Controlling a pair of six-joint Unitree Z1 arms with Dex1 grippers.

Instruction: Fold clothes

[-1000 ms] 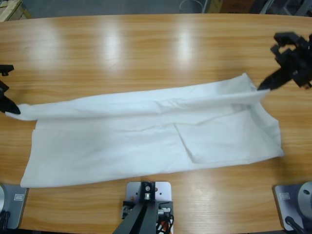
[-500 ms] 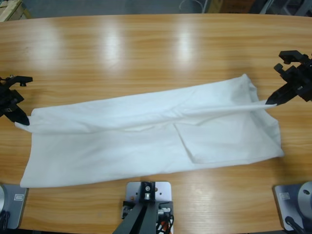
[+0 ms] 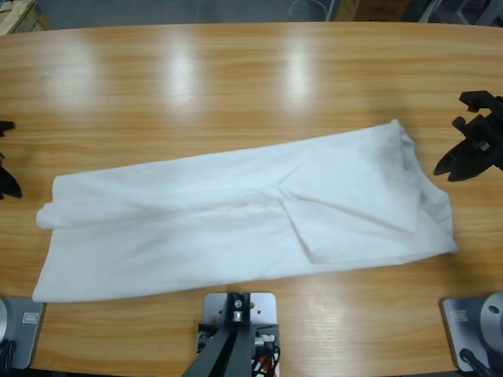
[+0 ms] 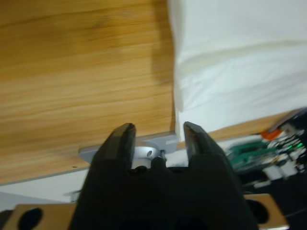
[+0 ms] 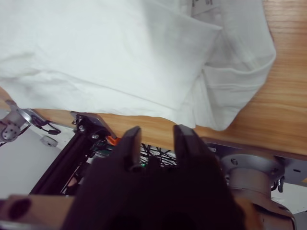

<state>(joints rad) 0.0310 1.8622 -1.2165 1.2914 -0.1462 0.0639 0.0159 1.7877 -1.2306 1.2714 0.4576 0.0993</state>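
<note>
T-shirt [image 3: 236, 216] released, tools [image 3: 454, 166] withdrawn, parted

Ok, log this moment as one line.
shirt: folded lengthwise, flat on table | left end effector: open, clear | right end effector: open, clear

Bright overhead glare streaks the table [image 3: 236, 78]; wrist views blurred.

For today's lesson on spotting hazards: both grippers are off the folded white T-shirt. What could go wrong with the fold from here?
1. The T-shirt lies askew, its left end bunched into a loose roll; a next fold may come out uneven.
2. The sleeve flap lies loose on top and could shift when the cloth is gripped.
3. The left gripper and right gripper are open, clear of the cloth; regrasping may catch several layers.
</note>
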